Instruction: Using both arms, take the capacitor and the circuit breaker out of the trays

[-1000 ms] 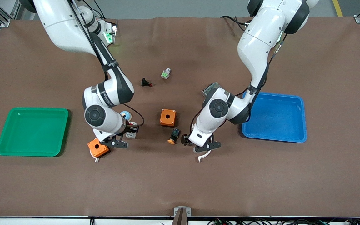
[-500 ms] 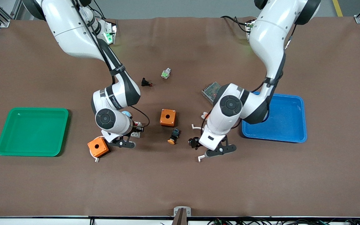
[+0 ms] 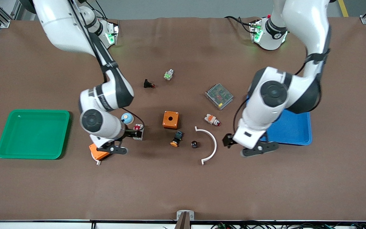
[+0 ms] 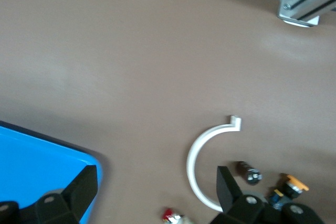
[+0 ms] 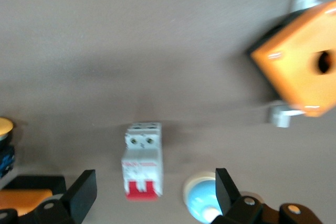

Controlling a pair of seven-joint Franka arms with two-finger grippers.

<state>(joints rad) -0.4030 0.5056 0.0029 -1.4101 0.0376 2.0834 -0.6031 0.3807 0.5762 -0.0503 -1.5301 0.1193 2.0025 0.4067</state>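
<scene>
The capacitor (image 3: 194, 144), a tiny black cylinder with a silvery top, stands on the table beside the white curved strip; it also shows in the left wrist view (image 4: 249, 173). My left gripper (image 3: 246, 147) is open and empty, up over the table at the blue tray's near corner, apart from the capacitor; the left wrist view shows it too (image 4: 156, 190). The breaker (image 3: 138, 131), a white block with a red end, lies by the blue dome. My right gripper (image 3: 110, 149) is open over the breaker and the blue dome. In the right wrist view the breaker (image 5: 142, 160) lies under my open gripper (image 5: 155, 190), untouched.
A green tray (image 3: 33, 111) sits at the right arm's end and a blue tray (image 3: 308, 121) at the left arm's end. Two orange boxes (image 3: 170, 119) (image 3: 98, 153), an orange-capped push-button (image 3: 176, 139), a white curved strip (image 3: 213, 144), a blue dome (image 3: 127, 118), a white-and-orange part (image 3: 212, 119) and a grey power supply (image 3: 219, 95) lie mid-table.
My left gripper has swung away from the capacitor toward the blue tray, uncovering the capacitor and white strip. My right gripper has shifted slightly toward the green tray; the breaker has not moved.
</scene>
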